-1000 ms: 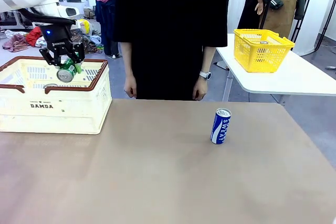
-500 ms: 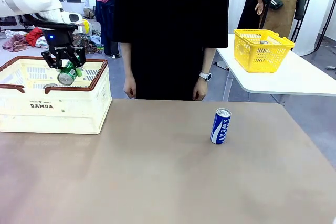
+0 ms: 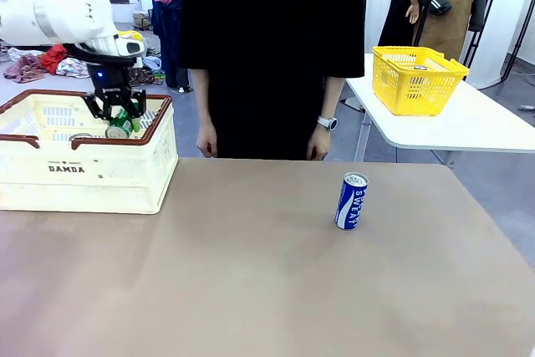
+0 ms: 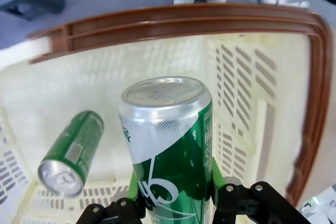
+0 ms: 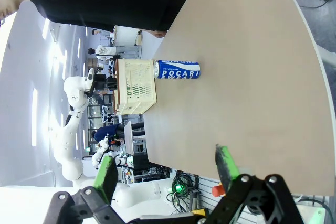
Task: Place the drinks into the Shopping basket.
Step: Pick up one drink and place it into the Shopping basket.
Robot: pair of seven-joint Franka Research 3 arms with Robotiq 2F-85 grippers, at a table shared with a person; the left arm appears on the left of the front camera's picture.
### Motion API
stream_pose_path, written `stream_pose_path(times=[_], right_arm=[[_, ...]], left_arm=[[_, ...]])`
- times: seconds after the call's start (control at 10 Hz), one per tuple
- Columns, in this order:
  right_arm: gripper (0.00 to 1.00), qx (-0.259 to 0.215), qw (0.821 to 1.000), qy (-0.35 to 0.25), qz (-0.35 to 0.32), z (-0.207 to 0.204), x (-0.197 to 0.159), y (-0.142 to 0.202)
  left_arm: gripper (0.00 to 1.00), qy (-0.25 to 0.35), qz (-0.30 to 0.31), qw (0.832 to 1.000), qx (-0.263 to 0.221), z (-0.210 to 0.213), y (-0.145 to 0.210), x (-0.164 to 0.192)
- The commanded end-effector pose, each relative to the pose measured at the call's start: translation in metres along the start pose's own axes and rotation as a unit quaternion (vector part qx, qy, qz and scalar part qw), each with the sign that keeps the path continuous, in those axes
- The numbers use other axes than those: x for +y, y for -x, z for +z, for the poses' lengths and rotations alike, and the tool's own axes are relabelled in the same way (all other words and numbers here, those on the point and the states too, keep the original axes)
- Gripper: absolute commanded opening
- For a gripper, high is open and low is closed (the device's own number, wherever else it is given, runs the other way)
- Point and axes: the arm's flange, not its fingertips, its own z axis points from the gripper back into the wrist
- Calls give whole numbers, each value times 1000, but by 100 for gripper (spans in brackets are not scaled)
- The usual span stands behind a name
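My left gripper (image 3: 119, 119) is shut on a green can (image 3: 122, 125) and holds it inside the Shopping basket (image 3: 79, 175), a cream crate with a brown rim at the table's left. In the left wrist view the held green can (image 4: 170, 150) sits between the green pads (image 4: 216, 174), silver end facing the camera. Another green can (image 4: 72, 151) lies on its side on the floor of the Shopping basket (image 4: 252, 98). A blue can (image 3: 351, 201) stands upright on the table right of centre, also seen as the blue can (image 5: 177, 70) lying sideways in the right wrist view. My right gripper (image 5: 165, 171) is open, holding nothing.
A person in black (image 3: 272, 48) stands at the far table edge with both hands down. A yellow mesh basket (image 3: 415, 79) sits on a separate white table at the back right. Brown tabletop (image 3: 251, 273) stretches between crate and blue can.
My left gripper has moved right and lower with the green can, going from above the crate's rim down into the crate. The blue can and the person have not moved.
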Motion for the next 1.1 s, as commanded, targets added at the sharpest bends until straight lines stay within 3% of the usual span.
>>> stream_pose_path(times=[0.0,0.2,0.5,0.7,1.0], right_arm=[[100,-5,1000,-11,13,0,2,-2],[100,-5,1000,-11,13,0,2,-2],[100,-5,1000,-11,13,0,2,-2],[100,-5,1000,-11,13,0,2,-2],[100,-5,1000,-11,13,0,2,-2]], left_arm=[[0,-8,24,999,35,-13,-4,1],[0,-7,36,998,50,-38,6,5],[0,7,40,999,11,-54,25,8],[0,4,40,999,-26,-52,34,11],[0,28,12,999,-21,-43,46,9]])
